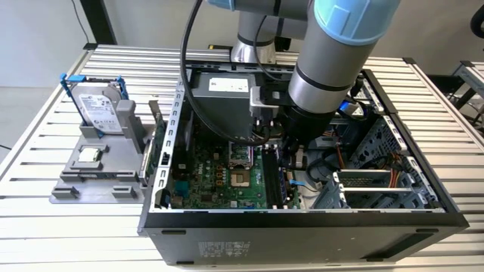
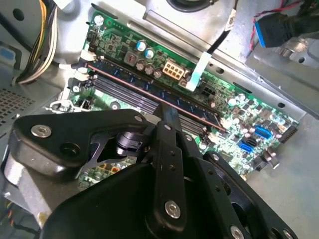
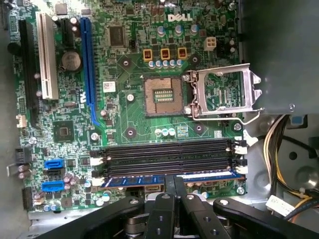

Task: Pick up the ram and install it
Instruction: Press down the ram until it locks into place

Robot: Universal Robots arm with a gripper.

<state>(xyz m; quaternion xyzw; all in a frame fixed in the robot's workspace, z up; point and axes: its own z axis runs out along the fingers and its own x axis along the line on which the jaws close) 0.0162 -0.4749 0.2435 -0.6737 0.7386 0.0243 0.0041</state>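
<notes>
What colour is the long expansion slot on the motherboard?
Blue; the long expansion slot shows best in the first wrist view.

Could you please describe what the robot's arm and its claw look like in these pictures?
The arm is a thick silver-grey tube with a light blue joint cap and a black band. A black cable hangs in a loop beside it. The claw is matte black, built of flat linkage plates joined with silver screws.
</notes>
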